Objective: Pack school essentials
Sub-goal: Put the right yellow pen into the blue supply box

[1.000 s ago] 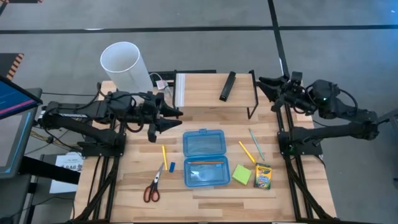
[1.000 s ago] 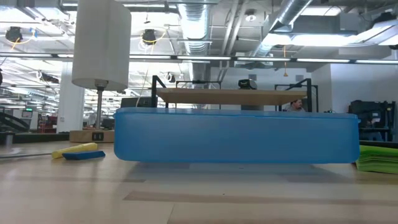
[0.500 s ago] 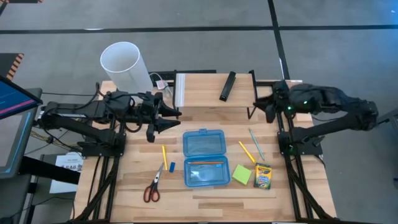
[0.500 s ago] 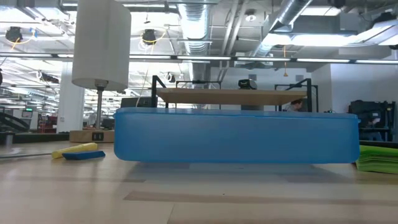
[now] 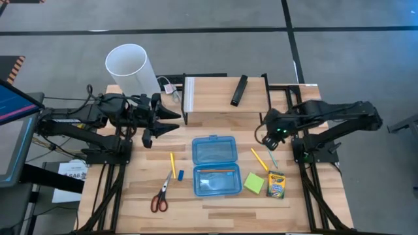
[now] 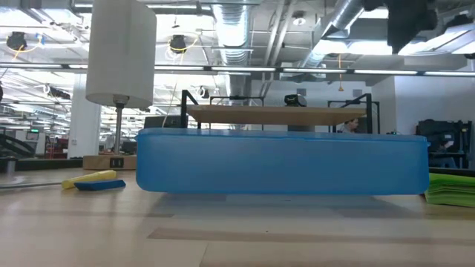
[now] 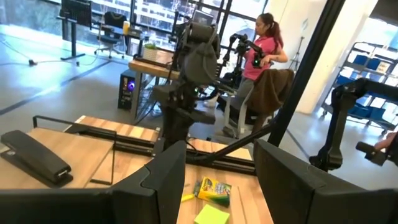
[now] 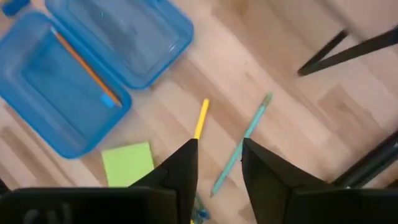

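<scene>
A blue pencil case (image 5: 212,164) lies open on the table's middle with an orange pencil (image 8: 84,65) inside. Right of it lie a yellow pencil (image 8: 200,118), a pale green pen (image 8: 244,142), a green sticky-note pad (image 5: 254,183) and a crayon box (image 5: 275,185). Left of it lie another yellow pencil (image 5: 173,164), a blue eraser (image 5: 180,174) and red-handled scissors (image 5: 160,194). My right gripper (image 8: 217,168) hangs open above the pen and the right yellow pencil, pointing down and touching nothing. My left gripper (image 5: 171,121) is open and level, left of the case at the far side.
A wooden shelf on black legs (image 5: 225,94) stands at the far middle with a slim black bar (image 5: 239,90) on it. A tall white cylinder (image 5: 130,68) stands at the far left. A person sits in the room beyond the table (image 7: 264,46).
My right gripper has moved from beside the shelf's right end toward the near side and come down, tipping from level to pointing down over the pen and pencil. My left gripper has drawn back a little toward the table's left edge.
</scene>
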You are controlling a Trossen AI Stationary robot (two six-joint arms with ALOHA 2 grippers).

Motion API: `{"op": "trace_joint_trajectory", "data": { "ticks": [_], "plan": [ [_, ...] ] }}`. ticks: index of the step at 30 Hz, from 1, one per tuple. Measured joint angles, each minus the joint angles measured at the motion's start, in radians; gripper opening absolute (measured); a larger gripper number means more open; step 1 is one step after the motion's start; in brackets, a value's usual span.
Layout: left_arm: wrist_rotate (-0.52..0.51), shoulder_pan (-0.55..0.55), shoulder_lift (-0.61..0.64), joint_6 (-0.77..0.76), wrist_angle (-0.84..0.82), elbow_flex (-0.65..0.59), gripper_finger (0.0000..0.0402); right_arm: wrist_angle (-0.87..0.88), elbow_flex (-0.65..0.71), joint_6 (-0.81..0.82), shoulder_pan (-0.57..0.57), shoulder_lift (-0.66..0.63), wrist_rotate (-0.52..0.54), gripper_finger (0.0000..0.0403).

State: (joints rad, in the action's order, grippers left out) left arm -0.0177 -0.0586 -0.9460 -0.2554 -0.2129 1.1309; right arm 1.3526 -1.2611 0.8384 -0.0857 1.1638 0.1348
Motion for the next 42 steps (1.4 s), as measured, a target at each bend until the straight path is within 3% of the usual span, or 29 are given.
{"op": "trace_joint_trajectory", "data": {
  "ticks": [9, 25, 42],
  "plan": [
    [-0.002, 0.000, 0.000, -0.001, -0.013, 0.000, 0.0176, -0.179, 0.162, -0.035, 0.030, -0.007, -0.087, 0.0203],
    [-0.002, 0.000, -0.003, -0.046, -0.024, 0.000, 0.0176, -0.522, 0.497, 0.048, -0.025, 0.008, -0.196, 0.0208],
    [-0.015, 0.000, -0.003, -0.090, -0.033, 0.000, 0.0176, -0.790, 0.746, 0.184, -0.085, 0.035, -0.200, 0.0208]
  ]
}}
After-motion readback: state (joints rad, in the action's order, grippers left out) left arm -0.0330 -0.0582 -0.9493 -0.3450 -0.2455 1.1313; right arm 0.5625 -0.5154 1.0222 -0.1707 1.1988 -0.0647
